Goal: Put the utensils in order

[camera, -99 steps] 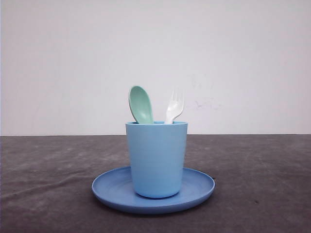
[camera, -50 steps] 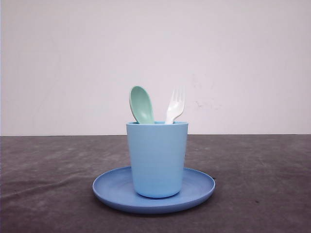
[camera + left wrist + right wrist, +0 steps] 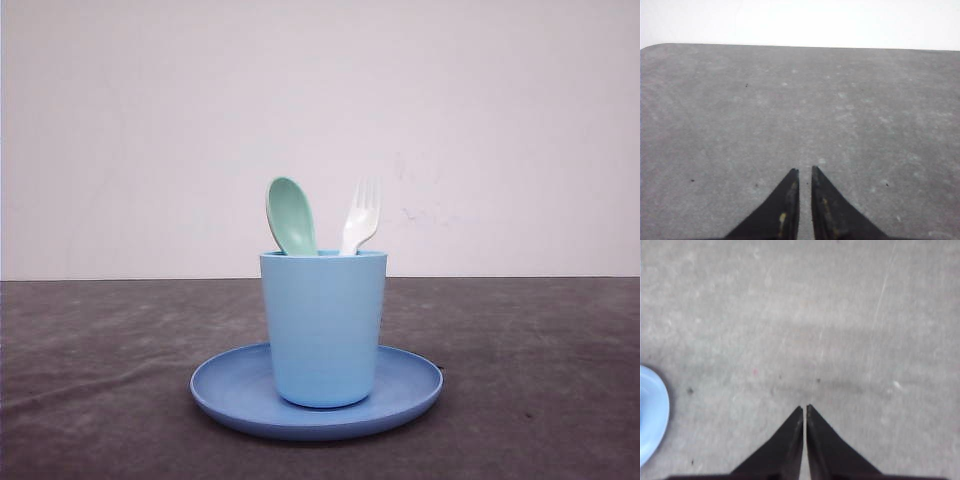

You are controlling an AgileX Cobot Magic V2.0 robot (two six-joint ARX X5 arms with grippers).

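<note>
Left gripper (image 3: 805, 170) — jaws nearly pressed together, holding nothing above the grey table (image 3: 740, 110). Right gripper (image 3: 804, 407) — jaws pressed together, empty; plate (image 3: 650, 415) edge at its 9 o'clock.

open grey table (image 3: 540, 380) lies to both sides of the blue plate (image 3: 410, 395) – only the cup (image 3: 324, 330) standing on it, spoon (image 3: 290, 215) and fork (image 3: 360, 215) poking above its rim, blocks the middle.
</note>
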